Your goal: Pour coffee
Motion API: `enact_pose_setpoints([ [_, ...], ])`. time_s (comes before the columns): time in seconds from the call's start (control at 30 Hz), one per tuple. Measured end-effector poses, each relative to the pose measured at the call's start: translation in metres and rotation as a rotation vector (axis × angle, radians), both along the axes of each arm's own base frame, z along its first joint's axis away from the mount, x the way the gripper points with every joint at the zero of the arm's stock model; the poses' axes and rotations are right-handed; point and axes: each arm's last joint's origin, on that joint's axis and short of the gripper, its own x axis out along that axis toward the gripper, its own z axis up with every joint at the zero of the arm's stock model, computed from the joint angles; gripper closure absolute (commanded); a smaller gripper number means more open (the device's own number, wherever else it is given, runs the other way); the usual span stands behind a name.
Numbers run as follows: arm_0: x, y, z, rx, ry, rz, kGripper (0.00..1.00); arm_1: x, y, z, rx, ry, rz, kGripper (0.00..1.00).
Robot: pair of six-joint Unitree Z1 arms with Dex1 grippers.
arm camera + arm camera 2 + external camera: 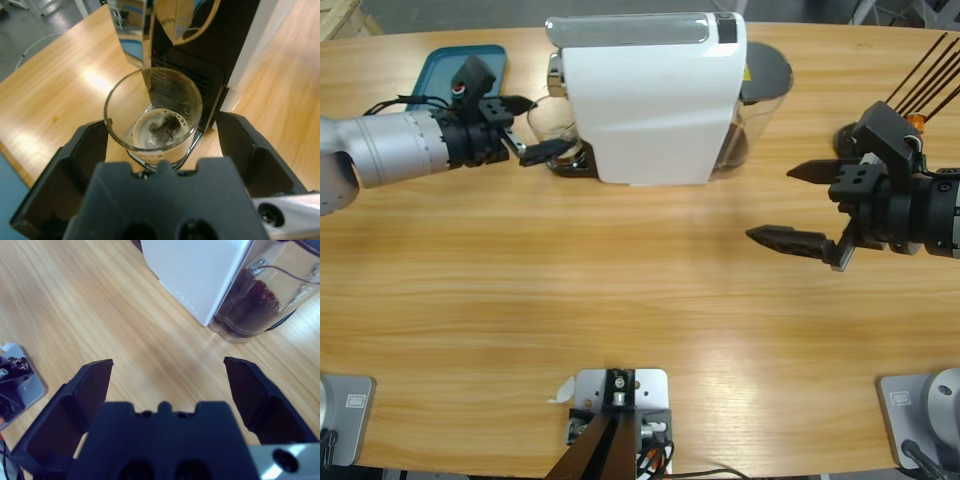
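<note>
- Left claw (160,132): reaches in from the bench's left side to the front of the white coffee machine (645,95). Its jaws stand spread, one on either side of the clear glass tumbler (152,117). Whether the jaws touch the glass wall cannot be told from the left wrist view; a gap shows on the right-hand side.
- Tumbler: upright on the machine's drip stand, directly beneath the chrome spout (135,30), with the dark grille of the machine just behind it.
- Coffee (160,131): a shallow layer of dark brown liquid at the bottom of the tumbler, with pale foam and small bubbles round its edge.
- Right claw (802,205): held over bare wood on the right side of the wooden bench (620,300), well apart from the tumbler. Jaws spread wide, nothing between them.
- Right wrist view: looks down at the bench, with the machine's white corner and its clear tank (260,295) ahead; the tank shows dark contents.
- A teal tray (445,70) lies on the bench behind the left arm, near the far left edge.
- Thin dark sticks (930,65) rise at the far right edge, behind the right arm.
</note>
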Motion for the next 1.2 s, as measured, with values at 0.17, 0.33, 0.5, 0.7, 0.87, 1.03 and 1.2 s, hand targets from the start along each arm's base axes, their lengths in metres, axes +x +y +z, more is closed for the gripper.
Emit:
enact_pose_setpoints([
  [0.17, 0.005, -0.003, -0.009, 0.005, 0.017, 0.001, 0.092, 0.000, 0.000, -0.001, -0.003, 0.002, -0.002, 0.000],
  [0.33, 0.011, -0.007, -0.012, 0.001, 0.011, 0.001, 0.092, 0.001, 0.001, -0.001, -0.005, 0.004, -0.002, 0.000],
  [0.5, 0.017, -0.011, -0.013, -0.004, 0.005, 0.001, 0.092, 0.001, 0.001, -0.002, -0.007, 0.007, -0.002, 0.000],
  [0.7, 0.019, -0.011, -0.019, 0.005, 0.021, 0.001, 0.366, 0.001, 0.001, -0.002, -0.008, 0.007, -0.002, 0.000],
  [0.87, 0.020, -0.012, -0.019, 0.004, 0.022, -0.001, 0.675, 0.002, 0.001, -0.003, -0.010, 0.010, -0.002, 0.000],
  [1.03, 0.021, -0.012, -0.019, -0.001, 0.016, -0.003, 0.902, 0.002, 0.001, -0.003, -0.011, 0.011, -0.002, 0.000],
  [1.2, 0.022, -0.012, -0.020, -0.006, 0.011, -0.004, 0.902, 0.002, 0.002, -0.003, -0.011, 0.011, -0.002, 0.000],
])
